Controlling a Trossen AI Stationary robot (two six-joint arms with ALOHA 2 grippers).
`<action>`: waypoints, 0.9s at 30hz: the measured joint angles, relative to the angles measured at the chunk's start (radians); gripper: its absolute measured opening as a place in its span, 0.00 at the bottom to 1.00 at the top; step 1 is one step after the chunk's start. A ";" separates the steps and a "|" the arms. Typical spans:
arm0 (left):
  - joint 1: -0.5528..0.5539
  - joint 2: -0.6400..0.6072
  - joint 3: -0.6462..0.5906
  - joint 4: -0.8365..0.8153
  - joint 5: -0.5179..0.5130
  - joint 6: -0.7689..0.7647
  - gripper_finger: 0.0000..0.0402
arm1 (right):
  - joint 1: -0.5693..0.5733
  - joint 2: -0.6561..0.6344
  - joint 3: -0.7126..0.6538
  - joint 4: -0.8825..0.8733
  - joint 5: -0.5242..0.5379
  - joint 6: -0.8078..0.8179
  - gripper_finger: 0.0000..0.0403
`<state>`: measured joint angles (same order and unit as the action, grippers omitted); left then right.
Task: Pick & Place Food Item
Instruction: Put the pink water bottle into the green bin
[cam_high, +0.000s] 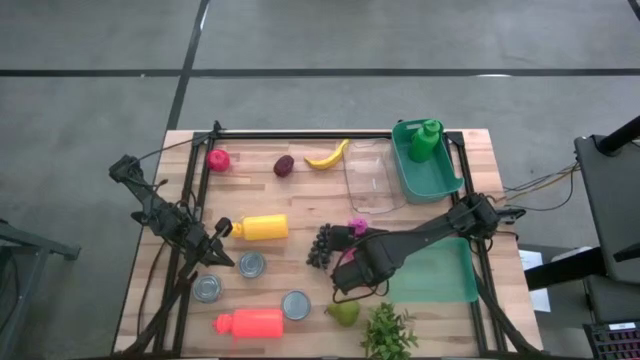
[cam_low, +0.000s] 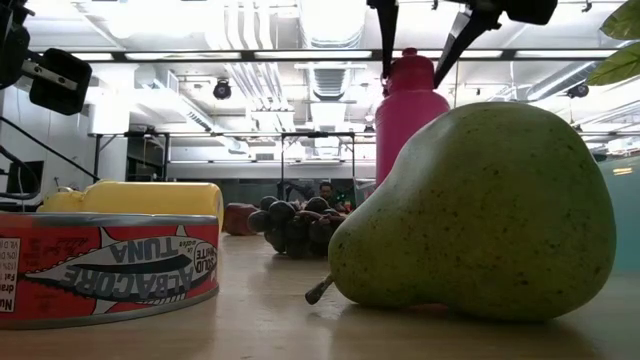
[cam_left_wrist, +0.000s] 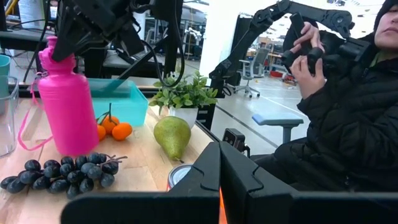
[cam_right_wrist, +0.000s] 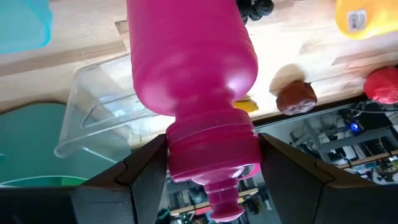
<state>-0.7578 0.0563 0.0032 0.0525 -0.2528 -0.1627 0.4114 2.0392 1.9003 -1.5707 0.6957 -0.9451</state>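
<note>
Gripping smooth pink plastic bottle: right fingers.

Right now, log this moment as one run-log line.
right end effector: closed around pink bottle cap, bottle upright by grapes | left end effector: shut, empty, waiting at table's left | pear: untouched

Past your left gripper, its fingers pressed together, a pink bottle stands upright on the wooden table with the right gripper around its top. Dark grapes lie before it, oranges behind, a green pear beside a potted plant. A person in a black jacket sits beyond.
</note>
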 joint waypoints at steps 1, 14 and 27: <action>0.000 0.000 0.000 0.000 0.000 0.000 0.00 | 0.000 0.000 0.000 0.000 0.000 0.002 0.57; 0.000 0.000 0.000 0.000 0.000 0.000 0.00 | -0.011 -0.001 -0.061 0.000 0.014 0.004 0.57; 0.000 0.000 0.000 0.000 0.000 0.000 0.00 | -0.011 -0.002 -0.075 0.001 0.019 0.051 0.57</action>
<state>-0.7579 0.0563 0.0032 0.0525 -0.2528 -0.1627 0.4007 2.0373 1.8256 -1.5697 0.7148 -0.8940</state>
